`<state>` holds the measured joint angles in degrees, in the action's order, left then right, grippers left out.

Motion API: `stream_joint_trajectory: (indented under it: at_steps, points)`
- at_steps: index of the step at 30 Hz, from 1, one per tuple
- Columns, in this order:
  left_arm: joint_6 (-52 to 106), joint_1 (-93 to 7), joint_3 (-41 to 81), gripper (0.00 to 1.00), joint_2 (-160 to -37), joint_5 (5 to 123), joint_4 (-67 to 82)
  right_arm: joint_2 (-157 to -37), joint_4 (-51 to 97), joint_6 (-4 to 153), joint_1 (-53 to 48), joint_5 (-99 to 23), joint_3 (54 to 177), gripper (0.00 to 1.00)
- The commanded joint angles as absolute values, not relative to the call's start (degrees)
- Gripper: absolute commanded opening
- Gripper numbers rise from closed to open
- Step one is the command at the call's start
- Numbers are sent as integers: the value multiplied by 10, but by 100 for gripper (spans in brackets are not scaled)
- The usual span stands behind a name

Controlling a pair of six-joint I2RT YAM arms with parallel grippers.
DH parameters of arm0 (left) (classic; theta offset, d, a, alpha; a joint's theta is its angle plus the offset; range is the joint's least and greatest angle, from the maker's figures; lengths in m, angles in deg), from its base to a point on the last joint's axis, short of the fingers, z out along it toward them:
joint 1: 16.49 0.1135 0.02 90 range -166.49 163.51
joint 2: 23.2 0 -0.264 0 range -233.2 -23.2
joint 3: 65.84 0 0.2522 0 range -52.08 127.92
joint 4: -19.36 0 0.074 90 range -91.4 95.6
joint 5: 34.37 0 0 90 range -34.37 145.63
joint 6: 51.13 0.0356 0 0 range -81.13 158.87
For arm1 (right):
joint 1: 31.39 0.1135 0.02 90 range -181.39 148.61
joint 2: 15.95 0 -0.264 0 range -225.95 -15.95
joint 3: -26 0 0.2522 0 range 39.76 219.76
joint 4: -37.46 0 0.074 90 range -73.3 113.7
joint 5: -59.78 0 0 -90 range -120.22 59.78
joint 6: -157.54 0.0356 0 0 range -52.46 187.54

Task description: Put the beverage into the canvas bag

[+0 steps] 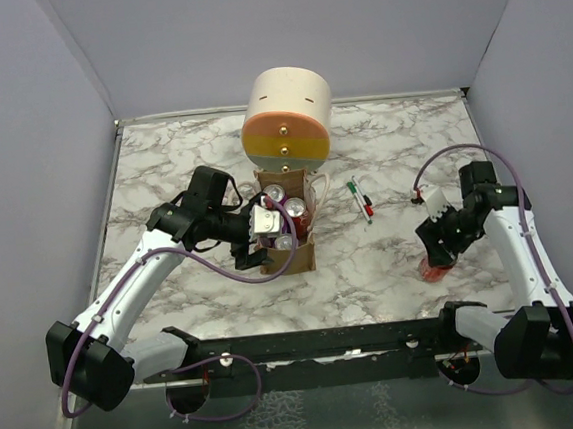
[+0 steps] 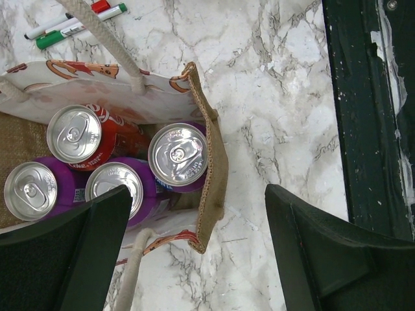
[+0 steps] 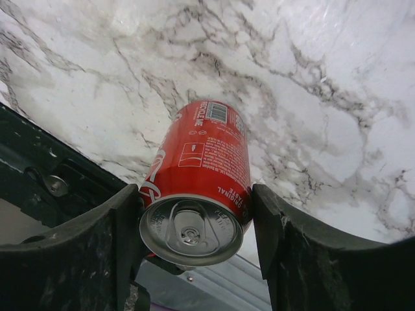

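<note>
The small tan canvas bag point(image 1: 303, 250) stands mid-table with cream cord handles; the left wrist view shows its brown end wall point(image 2: 214, 170). Inside stand one red can point(image 2: 81, 136) and three purple cans point(image 2: 178, 155). My left gripper point(image 1: 266, 238) hovers over the bag's near-left end, open and empty, jaws wide point(image 2: 198, 210). My right gripper point(image 1: 436, 250) is shut on a red cola can point(image 3: 209, 170), both fingers pressed to its sides near the top. The can point(image 1: 433, 268) is at the right of the table, at or just above the surface.
A large cream cylinder with orange-yellow drawer fronts point(image 1: 288, 119) stands just behind the bag. Green and red markers point(image 1: 362, 200) lie right of the bag, also in the left wrist view point(image 2: 78, 23). The black base rail point(image 1: 328, 343) runs along the near edge.
</note>
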<state>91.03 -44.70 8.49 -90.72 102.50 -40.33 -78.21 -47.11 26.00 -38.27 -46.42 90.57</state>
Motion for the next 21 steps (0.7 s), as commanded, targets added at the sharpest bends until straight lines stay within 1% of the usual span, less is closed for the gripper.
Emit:
stream_joint_trajectory:
  at_steps: [1,7,9,10,13,16,18,21]
  points:
    - [892,-445,100,87,-908,1041,-401,-791,-471,254,-387,-527,984,30]
    - [877,-444,100,86,-910,1035,-389,-825,-486,271,-386,-590,1106,10]
    - [878,-444,96,85,-911,1034,-384,-838,-492,275,-386,-617,1167,3]
    - [882,-445,92,84,-913,1032,-383,-844,-491,281,-386,-632,1197,1]
    - [904,-451,83,83,-919,1026,-384,-866,-484,302,-383,-691,1294,1]
    - [919,-459,87,81,-927,1022,-391,-898,-480,330,-359,-730,1393,1]
    - [931,-461,93,80,-934,1020,-399,-918,-469,354,-325,-730,1436,1]
    - [943,-463,96,77,-943,1016,-406,-946,-441,387,-249,-685,1477,1]
